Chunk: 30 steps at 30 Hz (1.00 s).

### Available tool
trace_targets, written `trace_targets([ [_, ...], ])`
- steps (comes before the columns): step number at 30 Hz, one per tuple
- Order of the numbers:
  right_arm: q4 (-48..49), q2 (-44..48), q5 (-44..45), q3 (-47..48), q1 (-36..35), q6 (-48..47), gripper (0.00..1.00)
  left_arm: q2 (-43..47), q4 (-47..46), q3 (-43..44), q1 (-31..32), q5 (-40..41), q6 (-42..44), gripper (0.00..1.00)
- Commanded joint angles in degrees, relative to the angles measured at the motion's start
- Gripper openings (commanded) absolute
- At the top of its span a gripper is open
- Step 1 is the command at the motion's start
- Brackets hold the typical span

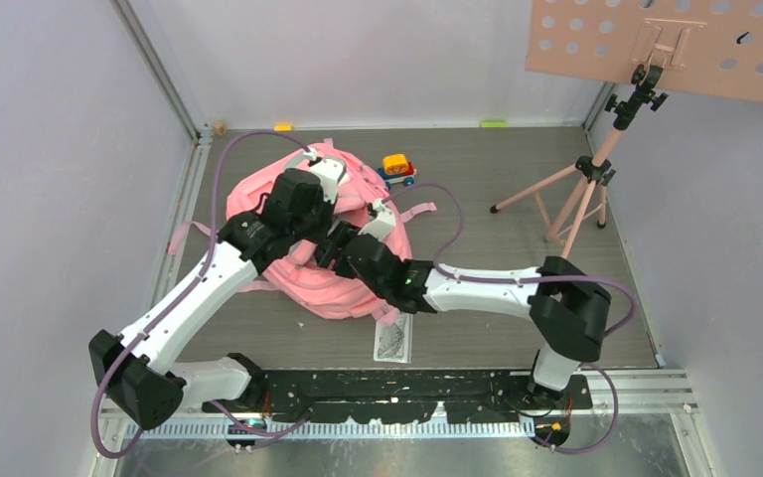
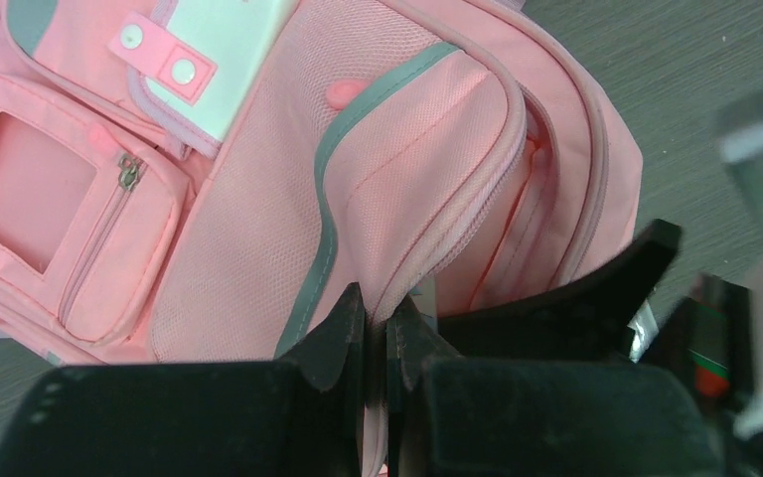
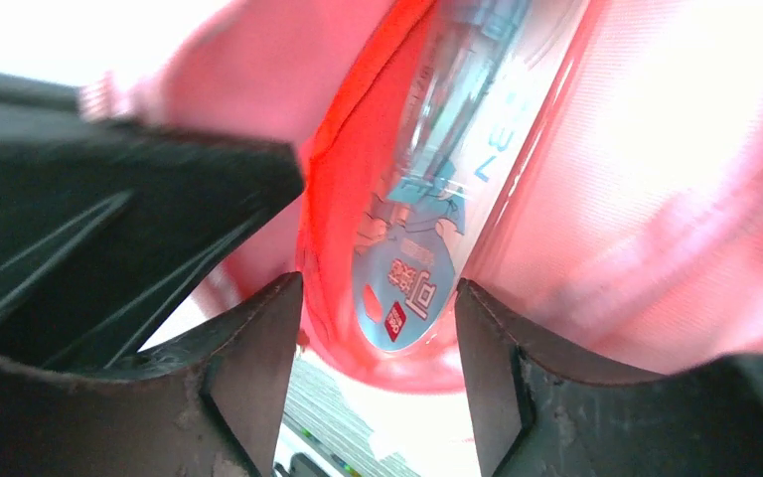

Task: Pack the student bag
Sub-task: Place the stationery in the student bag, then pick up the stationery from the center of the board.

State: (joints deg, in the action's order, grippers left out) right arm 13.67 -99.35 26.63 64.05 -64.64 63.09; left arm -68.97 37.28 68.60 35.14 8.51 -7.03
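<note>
The pink student bag [image 1: 343, 288] lies on the left part of the table under both wrists. My left gripper [image 1: 320, 237] is shut on a fold of the bag's rim beside the zipper opening; in the left wrist view the fingers [image 2: 378, 320] pinch pink fabric of the bag [image 2: 258, 229]. My right gripper [image 1: 336, 250] is open at the bag's opening. In the right wrist view its jaws [image 3: 378, 298] stand apart around the bag's pink lining [image 3: 656, 199], and a flat blue-and-clear packet [image 3: 437, 199] lies inside the bag just beyond them, untouched.
A small yellow, blue and red toy car [image 1: 396, 167] stands behind the bag. A printed paper sheet [image 1: 392, 341] lies in front of it. A pink tripod [image 1: 581, 189] carrying a perforated board [image 1: 676, 45] stands at the back right.
</note>
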Motion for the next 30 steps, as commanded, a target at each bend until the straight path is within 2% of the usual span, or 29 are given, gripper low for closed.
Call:
trace_targets([
  [1, -6.0, 8.0, 2.4, -1.1, -1.8, -10.0, 0.66, 3.8, -6.1, 1.7, 0.4, -0.7, -0.2, 0.00],
  [8, -17.7, 18.2, 5.4, -4.5, -3.6, -16.5, 0.76, 3.7, -6.1, 1.5, 0.4, 0.9, 0.4, 0.00],
  [13, -22.4, 22.0, 5.8, -7.3, -3.6, -18.1, 0.78, 3.2, -6.0, 1.5, 0.5, 1.7, 0.7, 0.00],
  [18, -19.8, 20.7, 3.0, -6.2, -3.1, -19.3, 0.66, 2.7, -5.9, 1.5, 0.4, 1.6, 0.8, 0.00],
  [22, -26.2, 18.7, 4.6, -3.8, 0.1, -14.9, 0.62, 2.7, -5.8, 1.5, 0.4, 1.6, 0.9, 0.00],
  [27, -31.4, 21.9, 10.0, -7.6, 2.5, -11.7, 0.74, 2.6, -5.0, 1.7, 0.4, 6.1, 1.1, 0.00],
  [30, -31.0, 24.8, 9.6, -12.1, 4.6, -13.8, 0.76, 1.7, -3.9, 2.2, -1.2, 10.9, 2.3, 0.00],
])
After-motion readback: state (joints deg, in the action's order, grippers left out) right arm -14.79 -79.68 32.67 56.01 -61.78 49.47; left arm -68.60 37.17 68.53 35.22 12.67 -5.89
